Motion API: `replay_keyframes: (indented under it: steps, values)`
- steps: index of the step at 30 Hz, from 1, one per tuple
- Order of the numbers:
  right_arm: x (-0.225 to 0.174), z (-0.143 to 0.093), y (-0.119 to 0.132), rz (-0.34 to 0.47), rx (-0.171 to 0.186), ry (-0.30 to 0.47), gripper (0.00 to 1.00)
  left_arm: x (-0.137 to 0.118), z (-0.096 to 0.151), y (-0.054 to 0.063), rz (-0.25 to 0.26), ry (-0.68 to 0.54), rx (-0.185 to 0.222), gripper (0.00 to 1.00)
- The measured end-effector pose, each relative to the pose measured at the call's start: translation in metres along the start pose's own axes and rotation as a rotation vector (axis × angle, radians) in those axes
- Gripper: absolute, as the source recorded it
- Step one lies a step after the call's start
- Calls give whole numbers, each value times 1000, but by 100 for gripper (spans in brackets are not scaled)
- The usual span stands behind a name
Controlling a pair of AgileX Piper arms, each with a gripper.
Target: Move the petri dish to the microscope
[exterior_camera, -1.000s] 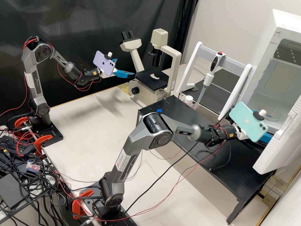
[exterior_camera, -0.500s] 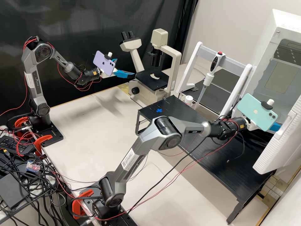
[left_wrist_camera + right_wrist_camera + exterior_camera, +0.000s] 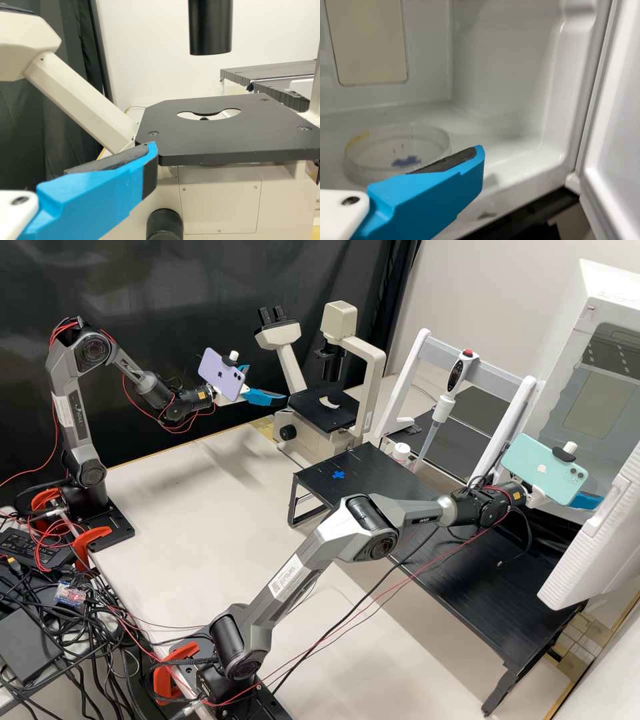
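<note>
Petri dish (image 3: 397, 150) is lying inside the white cabinet (image 3: 579, 327), which is standing at two o'clock in the high view with its door (image 3: 610, 540) swung open. Compared with a second ago, the right gripper (image 3: 587, 501) is sitting farther towards one o'clock, its mint phone (image 3: 545, 469) riding along, and that arm's elbow is bulging more towards three o'clock. The left gripper (image 3: 267, 382) and the purple phone (image 3: 222, 375) are keeping their places at eleven o'clock.

The dish is resting flat on the cabinet floor, its round faces lying level – being round, it is showing no long axis. A yellow mark is running along part of its rim, and a blue patch is showing at its base.

The right gripper is holding its fingers apart, with one bare dark pad (image 3: 455, 161) showing near the dish; how wide the gap is, I cannot tell. It is gripping nothing that I can see, and whether that finger is touching the dish I cannot tell either.

The left gripper is keeping its fingers spread well apart – gripping nothing – and is hovering beside the microscope (image 3: 317, 440), at nine o'clock from its black stage (image 3: 225, 142). The microscope is standing at twelve o'clock, while a pipette (image 3: 457, 377) is hanging upright on its stand between one and two o'clock. The black shelf (image 3: 480, 580) is stretching out towards four o'clock.
</note>
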Motion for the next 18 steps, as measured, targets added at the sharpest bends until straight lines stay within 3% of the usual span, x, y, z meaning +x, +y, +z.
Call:
replay_keyframes:
  steps: [10,11,18]
  values:
    - [5,2,-4,-14,-21,11,100,0,0,0,0,0,0,100]
    - [6,3,-5,-17,-28,11,0,0,0,0,0,0,0,100]
    - [9,4,-9,-50,-36,17,0,0,0,0,0,0,0,100]
